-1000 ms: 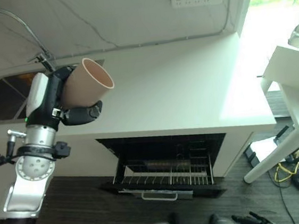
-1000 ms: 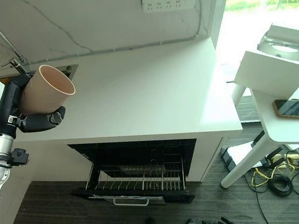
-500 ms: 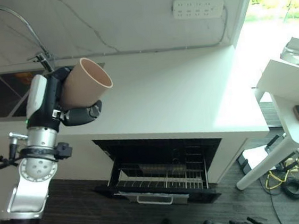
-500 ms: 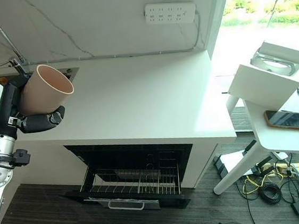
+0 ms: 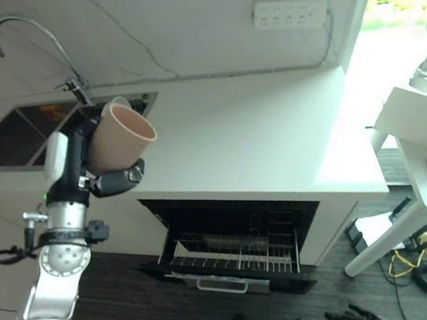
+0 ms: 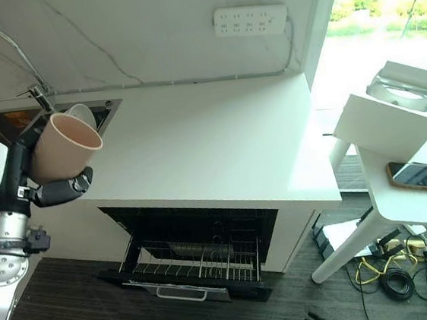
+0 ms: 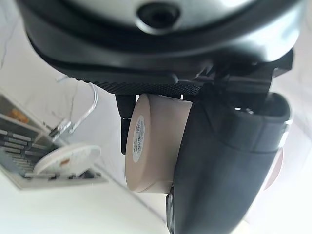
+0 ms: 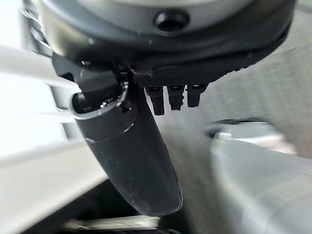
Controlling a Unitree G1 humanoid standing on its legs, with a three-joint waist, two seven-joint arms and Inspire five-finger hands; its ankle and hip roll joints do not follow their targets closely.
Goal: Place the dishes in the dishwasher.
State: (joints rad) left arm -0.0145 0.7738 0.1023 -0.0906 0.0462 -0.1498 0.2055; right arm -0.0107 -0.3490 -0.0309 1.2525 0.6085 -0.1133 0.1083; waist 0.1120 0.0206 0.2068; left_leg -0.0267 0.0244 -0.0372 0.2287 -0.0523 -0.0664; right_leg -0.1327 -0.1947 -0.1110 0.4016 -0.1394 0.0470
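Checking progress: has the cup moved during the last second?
Yes, slightly: the cup in the left hand has dropped away from the faucet, toward the open dishwasher.

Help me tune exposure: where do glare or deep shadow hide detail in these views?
Left eye view: daylight from the window washes out the right end of the countertop. Right eye view: the open dishwasher is in deep shadow, its rack faint. Left wrist view: the cup is evenly lit, while the left hand around it reads near-black against the bright wall.
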